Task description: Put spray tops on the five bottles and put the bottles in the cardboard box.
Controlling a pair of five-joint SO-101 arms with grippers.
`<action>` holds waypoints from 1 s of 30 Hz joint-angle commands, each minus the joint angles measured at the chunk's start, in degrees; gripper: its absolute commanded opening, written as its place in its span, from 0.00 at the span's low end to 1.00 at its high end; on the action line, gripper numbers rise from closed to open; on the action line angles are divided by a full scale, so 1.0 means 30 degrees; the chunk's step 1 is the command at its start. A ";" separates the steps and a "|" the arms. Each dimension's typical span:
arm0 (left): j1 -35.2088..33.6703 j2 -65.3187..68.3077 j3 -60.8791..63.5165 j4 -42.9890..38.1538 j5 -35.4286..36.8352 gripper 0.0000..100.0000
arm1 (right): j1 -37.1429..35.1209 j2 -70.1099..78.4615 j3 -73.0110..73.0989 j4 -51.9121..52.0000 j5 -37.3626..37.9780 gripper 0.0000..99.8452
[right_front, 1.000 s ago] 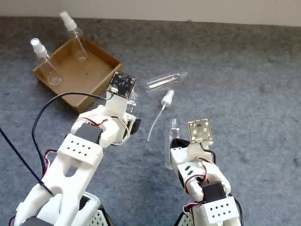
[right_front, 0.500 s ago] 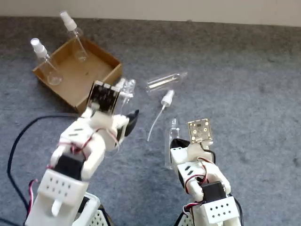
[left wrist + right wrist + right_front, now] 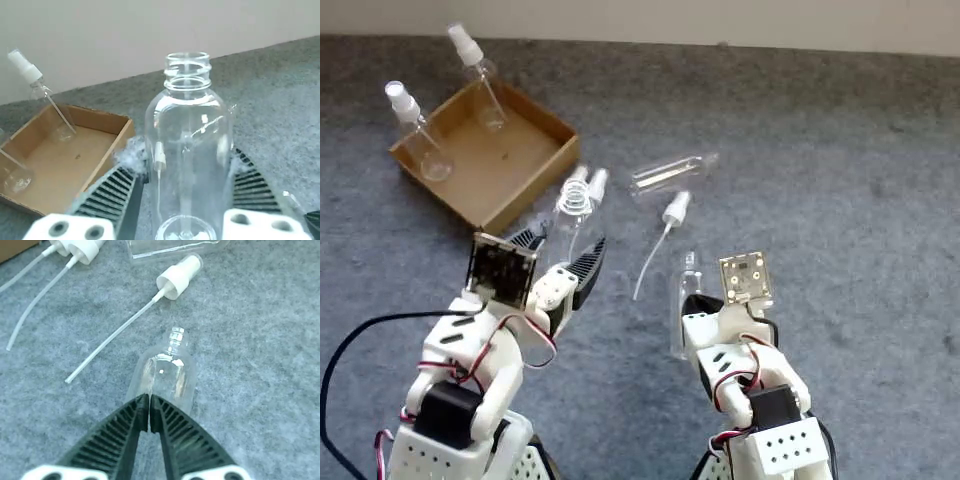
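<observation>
We see our left pincer (image 3: pixel 182 189) clamped on an uncapped bottle (image 3: pixel 187 130), held upright just beside the cardboard box (image 3: pixel 515 160). Our right pincer (image 3: pixel 149 401), fingers together, sits at the middle of a second bottle (image 3: pixel 167 372) lying on the table (image 3: pixel 840 180), with a loose spray top (image 3: pixel 177 277) near its neck.

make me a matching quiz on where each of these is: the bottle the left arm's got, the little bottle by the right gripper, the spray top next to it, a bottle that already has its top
Things
1. held bottle
2. small bottle
3. loose spray top
4. capped bottle

Places and states
a. standing in the cardboard box
b. lying on its side right by the closed right gripper
c. upright between the fingers of the left gripper, neck bare
d. lying on the carpet with its long tube attached, on no bottle

Pairs: 1-c, 2-b, 3-d, 4-a
</observation>
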 commanded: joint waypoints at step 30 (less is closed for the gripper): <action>-0.0220 -0.3648 0.5817 -0.6769 0.0176 0.12 | 0.4498 0.0132 -0.3121 0.0747 0.7678 0.01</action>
